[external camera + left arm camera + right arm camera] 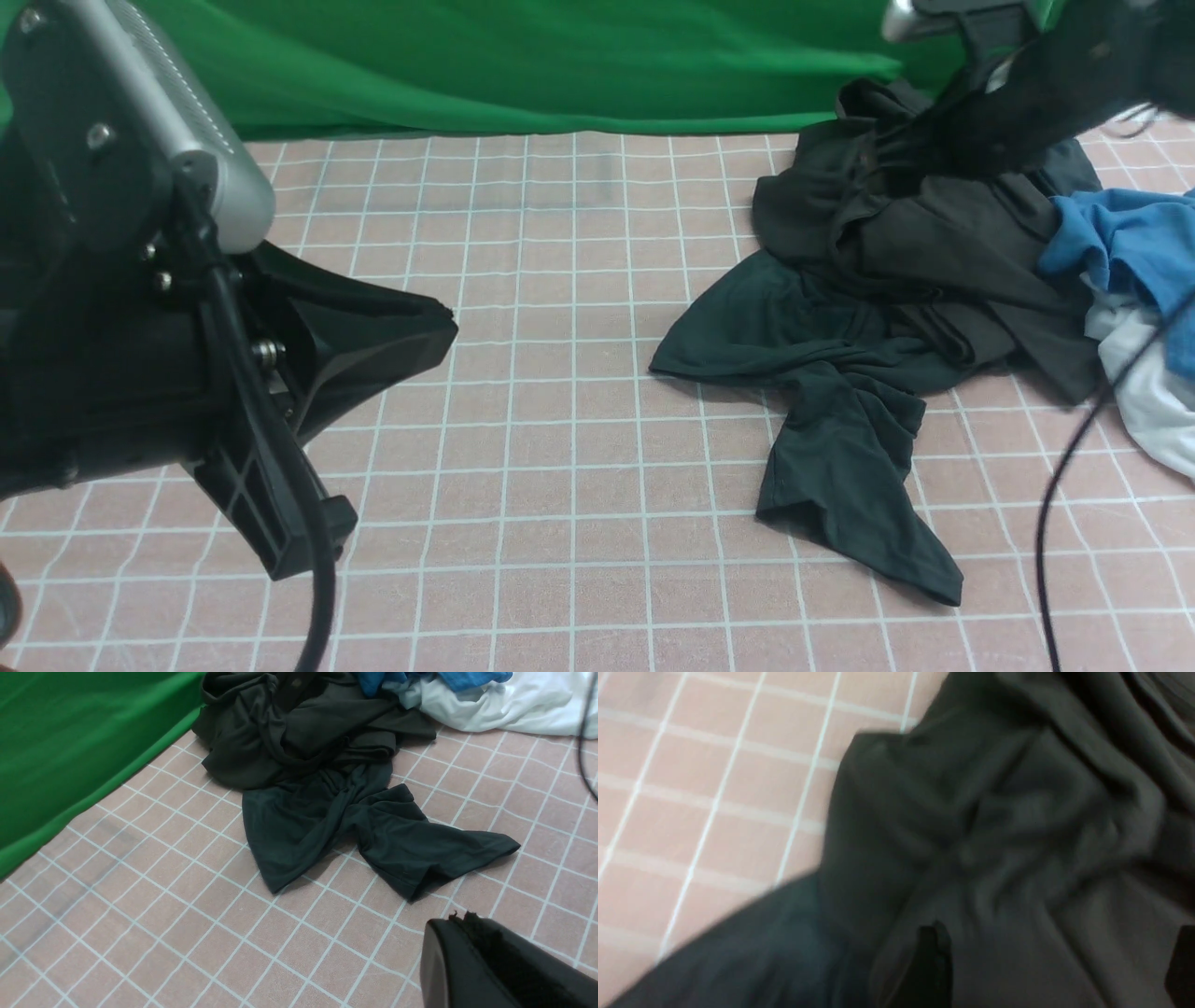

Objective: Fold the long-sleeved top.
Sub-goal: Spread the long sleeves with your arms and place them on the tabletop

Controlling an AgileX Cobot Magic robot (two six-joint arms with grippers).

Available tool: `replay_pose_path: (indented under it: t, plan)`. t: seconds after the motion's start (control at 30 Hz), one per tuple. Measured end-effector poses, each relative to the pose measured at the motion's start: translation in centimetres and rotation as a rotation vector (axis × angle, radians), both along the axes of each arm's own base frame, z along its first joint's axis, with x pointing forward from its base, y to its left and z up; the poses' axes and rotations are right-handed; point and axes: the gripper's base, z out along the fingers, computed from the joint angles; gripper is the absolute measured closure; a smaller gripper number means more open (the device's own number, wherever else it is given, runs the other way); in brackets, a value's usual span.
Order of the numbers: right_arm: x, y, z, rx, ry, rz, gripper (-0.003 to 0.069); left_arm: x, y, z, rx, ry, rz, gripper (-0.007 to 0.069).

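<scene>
soft, limp and light, the long-sleeved top (pixel 822 373) lay crumpled on the right of the desk (pixel 560 373), probably best pinched at its loose sleeve end; right hand (pixel 1057 966) gaped over the clothes heap (pixel 934 233), left hand (pixel 425 327) closed, empty.

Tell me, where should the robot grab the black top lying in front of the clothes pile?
Probably the loose flap of the black top that points toward the robot. It lies flat on the table, clear of the dark grey garment, so coming straight down from the near side should catch only that top.
</scene>
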Motion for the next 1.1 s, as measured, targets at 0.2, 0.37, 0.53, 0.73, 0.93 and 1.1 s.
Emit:
replay_pose_path:
  t: [0.2,0.37,0.53,0.73,0.93,1.1]
  plan:
    - [3.0,-0.2,-4.6,-0.008,0.043,-0.013,0.0073,0.0,0.1,0.0,0.014,-0.006,0.001,0.0603]
    - [3.6,-0.3,-6.2,-0.041,0.067,0.018,0.0449,0.1,0.1,-0.1,0.027,-0.010,0.002,0.0603]
    - [3.0,-0.4,-4.0,-0.075,0.051,0.065,0.0526,0.2,0.5,-0.4,0.088,-0.020,0.020,0.0603]
    - [-0.2,-0.3,8.2,-0.054,-0.180,0.083,0.0526,-0.5,1.0,0.3,0.062,-0.053,0.057,0.0603]
    - [-7.8,1.8,24.0,0.074,-0.553,0.185,0.0526,-2.7,2.2,2.6,-0.025,-0.180,0.095,0.0603]
    - [-14.4,6.7,32.4,0.256,-0.745,0.435,0.0526,-5.1,3.6,3.9,-0.046,-0.273,0.127,0.0603]
